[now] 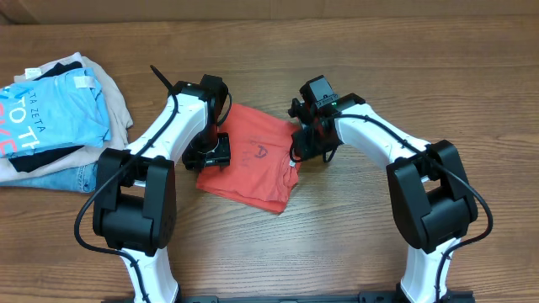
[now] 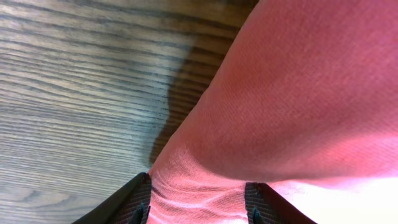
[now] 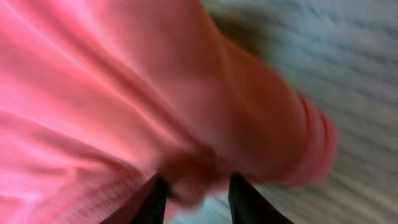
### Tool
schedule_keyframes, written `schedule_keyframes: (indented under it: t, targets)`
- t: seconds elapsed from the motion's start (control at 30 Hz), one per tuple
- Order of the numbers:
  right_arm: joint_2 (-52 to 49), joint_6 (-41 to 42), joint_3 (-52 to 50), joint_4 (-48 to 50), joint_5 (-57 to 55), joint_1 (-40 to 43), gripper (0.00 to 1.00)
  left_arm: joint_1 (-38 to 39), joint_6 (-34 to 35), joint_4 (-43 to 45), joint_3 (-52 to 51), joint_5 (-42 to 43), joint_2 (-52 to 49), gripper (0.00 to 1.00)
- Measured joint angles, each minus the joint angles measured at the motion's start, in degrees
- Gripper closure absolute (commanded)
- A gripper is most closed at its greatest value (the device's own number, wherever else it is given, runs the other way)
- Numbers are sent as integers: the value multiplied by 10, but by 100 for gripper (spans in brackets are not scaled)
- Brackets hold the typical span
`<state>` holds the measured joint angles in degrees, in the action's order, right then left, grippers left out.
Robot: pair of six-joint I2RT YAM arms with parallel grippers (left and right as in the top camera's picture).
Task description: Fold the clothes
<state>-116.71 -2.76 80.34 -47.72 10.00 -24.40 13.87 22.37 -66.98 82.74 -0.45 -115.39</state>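
The coral-red T-shirt [image 1: 248, 160] lies folded into a small rectangle at the middle of the table, with a faint mark showing on top. My left gripper [image 1: 209, 154] is at its left edge. In the left wrist view the jaws [image 2: 198, 208] are part open over a wrinkled fold of the red cloth [image 2: 292, 93]. My right gripper [image 1: 301, 143] is at the shirt's right edge. The right wrist view is blurred; its jaws [image 3: 196, 199] are opening around a bunch of the red cloth [image 3: 124, 93]. The chest lettering is visible.
A pile of folded garments [image 1: 80, 172] sits at the far left, with a light blue printed tee [image 1: 50, 114] on top. Bare wood table [image 1: 337, 244] lies in front of the shirt.
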Motion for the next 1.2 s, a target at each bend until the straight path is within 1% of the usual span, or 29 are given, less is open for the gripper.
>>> schedule_keyframes:
  t: [0.1, 0.2, 0.37, 0.47, 0.57, 0.7, 0.83, 1.0, 1.2]
  targets:
    - [21, 0, 18, -44, -8, 3, 63, 0, 0, 0, 0, 0, 0, 48]
    - [66, -1, 48, -88, 6, 4, 63, 0, 0, 0, 0, 0, 0, 47]
    - [152, -8, 77, -161, 72, 3, 63, 0, 0, 1, 0, 0, 0, 47]
    - [162, -12, 75, -185, 113, 0, 62, 0, 0, 5, 0, 0, 0, 47]
    - [156, -16, 48, -182, 146, -6, 58, 0, 0, 7, 0, 0, 0, 47]
    - [151, -18, -6, -152, 180, -16, 56, 0, 0, 8, 0, 0, 0, 46]
    - [148, -17, -51, -114, 200, -34, 49, 0, 0, 8, 0, 0, 0, 46]
    - [145, -19, -89, -78, 207, -52, 48, 0, 0, 8, 0, 0, 0, 46]
    - [122, -14, -114, -74, 181, -55, 48, 0, 0, 6, 0, 0, 0, 46]
